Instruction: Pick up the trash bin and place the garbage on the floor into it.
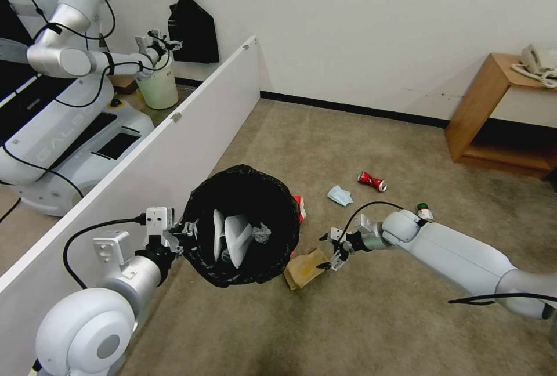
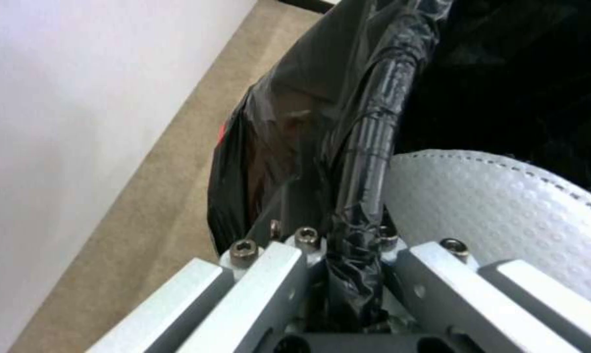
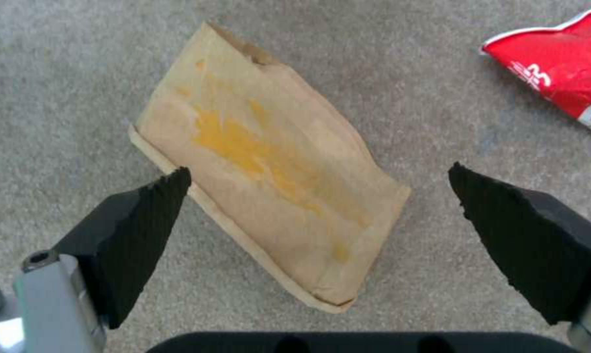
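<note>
Head view: left gripper [image 1: 184, 231] has its jaws clamped on the rim of the trash bin [image 1: 243, 225], held above the floor [image 1: 371, 318]; right gripper [image 1: 335, 248] hangs with jaws spread over the brown cardboard piece [image 3: 269, 186].

The head camera looks forward and down over the floor [image 1: 371, 318]. The left wrist camera sits close against the trash bin [image 2: 347, 127] rim. The right wrist camera faces down at a slant, near the brown cardboard piece [image 3: 269, 181], shared with the head view.
</note>
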{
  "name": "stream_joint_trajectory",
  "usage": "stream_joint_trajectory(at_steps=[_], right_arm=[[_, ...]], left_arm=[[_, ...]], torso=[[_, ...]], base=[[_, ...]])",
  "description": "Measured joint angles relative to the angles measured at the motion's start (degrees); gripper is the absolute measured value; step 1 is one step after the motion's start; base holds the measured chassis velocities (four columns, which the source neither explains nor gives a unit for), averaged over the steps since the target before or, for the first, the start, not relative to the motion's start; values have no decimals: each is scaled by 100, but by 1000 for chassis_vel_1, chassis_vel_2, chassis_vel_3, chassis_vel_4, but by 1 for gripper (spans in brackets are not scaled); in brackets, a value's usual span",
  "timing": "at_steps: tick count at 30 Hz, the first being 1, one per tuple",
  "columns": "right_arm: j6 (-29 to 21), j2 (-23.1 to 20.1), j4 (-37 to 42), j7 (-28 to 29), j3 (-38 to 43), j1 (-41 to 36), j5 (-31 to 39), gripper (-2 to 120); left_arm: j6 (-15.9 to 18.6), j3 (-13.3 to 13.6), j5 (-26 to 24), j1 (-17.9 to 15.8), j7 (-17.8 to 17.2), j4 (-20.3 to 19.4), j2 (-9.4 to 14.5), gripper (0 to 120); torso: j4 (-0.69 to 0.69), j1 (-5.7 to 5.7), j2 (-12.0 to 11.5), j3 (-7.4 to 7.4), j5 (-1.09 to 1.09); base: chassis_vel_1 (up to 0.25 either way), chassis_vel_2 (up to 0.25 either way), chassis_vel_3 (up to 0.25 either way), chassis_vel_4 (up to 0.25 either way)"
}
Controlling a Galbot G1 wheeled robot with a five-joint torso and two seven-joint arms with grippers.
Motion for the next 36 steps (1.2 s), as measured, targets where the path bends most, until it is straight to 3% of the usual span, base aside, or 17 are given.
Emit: stream_joint_trajectory(at_steps=[9, 36], right_arm=[[162, 217, -361, -84, -5, -31, -158, 100], [277, 723, -1098, -323, -152, 103, -714, 100]], left_arm=[[0, -303, -88, 48, -21, 59, 36, 0], [-21, -440, -63, 62, 103, 163, -21, 0]], torso=[[1, 0, 0, 0, 0], [1, 0, 0, 0, 1]], base=[[0, 0, 0, 0], [0, 0, 0, 0]])
